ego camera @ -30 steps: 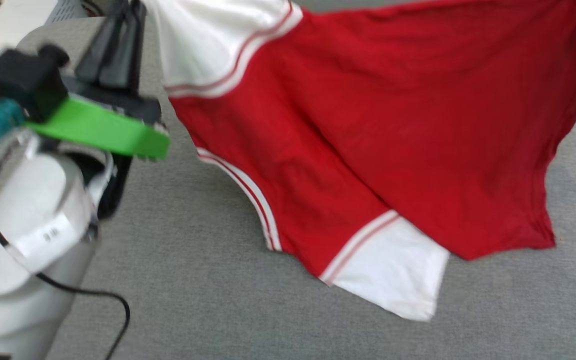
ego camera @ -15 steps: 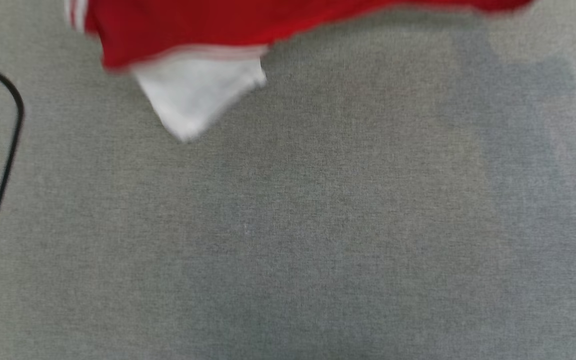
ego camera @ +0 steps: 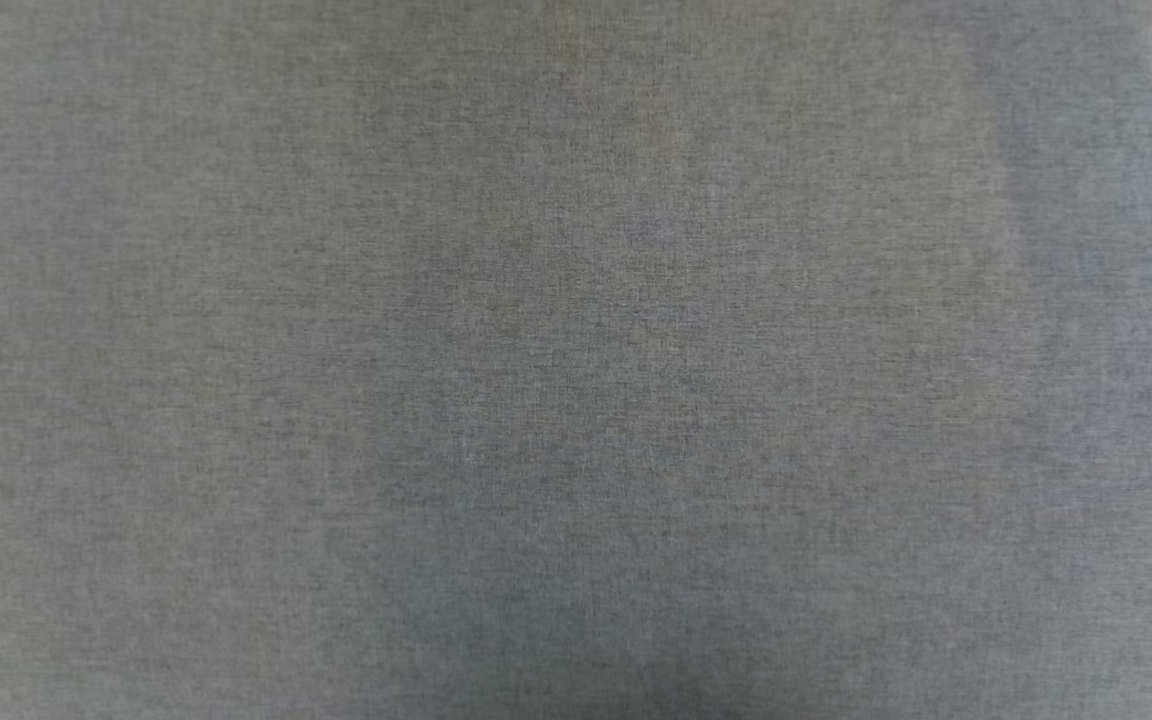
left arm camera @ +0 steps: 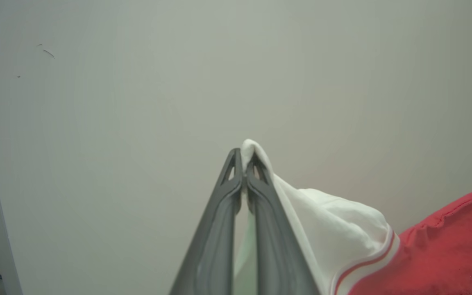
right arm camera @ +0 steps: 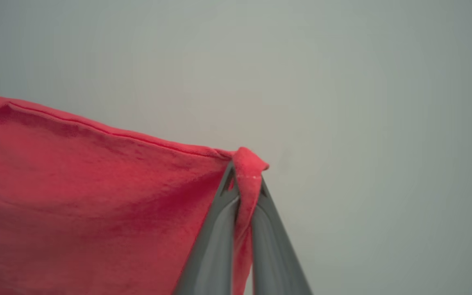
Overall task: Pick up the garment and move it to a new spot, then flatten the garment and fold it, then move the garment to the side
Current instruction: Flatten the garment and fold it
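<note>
The left gripper (left arm camera: 244, 164) is clamping a white sleeve of the garment (left arm camera: 445, 246) and the right gripper (right arm camera: 245, 180) is clamping a red corner, so pickup is looking done, with placing, flattening and folding waiting.

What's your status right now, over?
Left gripper shut on garment, white sleeve. Right gripper shut on red hem corner. Garment spread between both. Nothing seen in the way.

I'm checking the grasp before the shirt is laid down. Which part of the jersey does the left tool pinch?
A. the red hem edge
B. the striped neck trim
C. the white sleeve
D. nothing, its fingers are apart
C: in the left wrist view the left tool is closed on a fold of the white sleeve of the jersey.
</note>
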